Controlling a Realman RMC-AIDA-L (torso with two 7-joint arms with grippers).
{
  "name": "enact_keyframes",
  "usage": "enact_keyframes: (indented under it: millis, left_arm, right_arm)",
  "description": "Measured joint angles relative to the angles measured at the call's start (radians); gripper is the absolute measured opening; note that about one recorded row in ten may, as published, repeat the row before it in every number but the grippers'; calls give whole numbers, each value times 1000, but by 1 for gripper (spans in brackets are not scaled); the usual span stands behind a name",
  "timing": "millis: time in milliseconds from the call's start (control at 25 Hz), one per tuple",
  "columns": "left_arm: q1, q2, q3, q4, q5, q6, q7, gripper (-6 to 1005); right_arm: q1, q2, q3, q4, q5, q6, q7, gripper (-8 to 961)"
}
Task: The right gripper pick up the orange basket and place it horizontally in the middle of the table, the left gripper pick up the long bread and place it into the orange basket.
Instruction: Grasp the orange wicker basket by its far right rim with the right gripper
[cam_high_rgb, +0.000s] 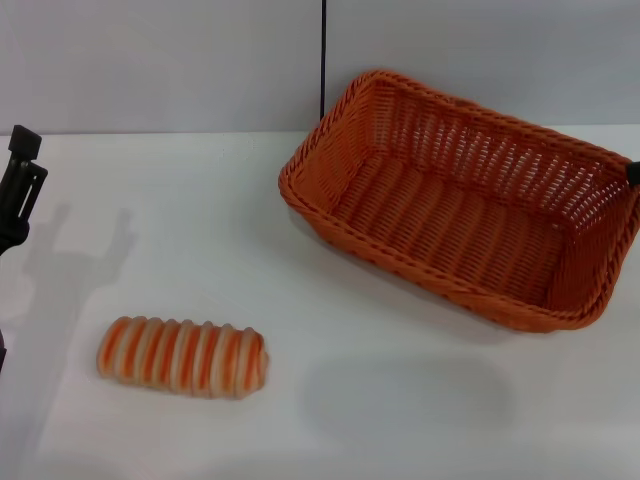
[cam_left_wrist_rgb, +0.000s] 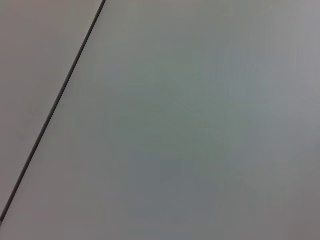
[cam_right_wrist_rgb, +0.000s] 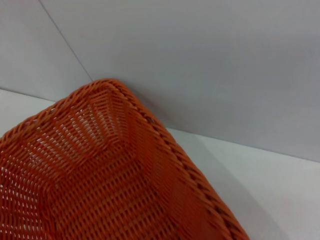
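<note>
1. Orange wicker weave, rectangular: the orange basket (cam_high_rgb: 462, 205) has sloping open-weave sides and a braided rim, nothing inside. It looks tilted, with a soft shadow on the table nearer the camera.
2. Right gripper (cam_high_rgb: 633, 173): only a black sliver shows at the basket's right-end rim in the head view, so I cannot tell if it is clamped or apart. Right wrist view looks down into a corner of the orange basket (cam_right_wrist_rgb: 100, 180), right up close.
3. Long bread (cam_high_rgb: 182, 356): small oblong loaf, ribbed orange and cream stripes facing up, lying flat, well apart from the basket, near the left gripper side.
4. Left gripper (cam_high_rgb: 20, 185): black, blocky, at the left edge, above and beyond the bread; jaw state cannot tell.
5. Table (cam_high_rgb: 330, 400): smooth, plain white.
</note>
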Motion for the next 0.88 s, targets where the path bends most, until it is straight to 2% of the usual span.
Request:
enact_keyframes:
  millis: [280,600,880]
  left_arm:
    - [0,0,0,0,0,0,-12,857]
    - [-4,0,0,0,0,0,-12,857]
    - [-7,0,0,0,0,-2,-12,857]
  right_arm:
    - [-1,11,-1,27,-1,-36,-19,702]
    - [-1,13,-2,62,-1,-67,-36,697]
    - [4,29,-6,76,-10,-102,-55,693]
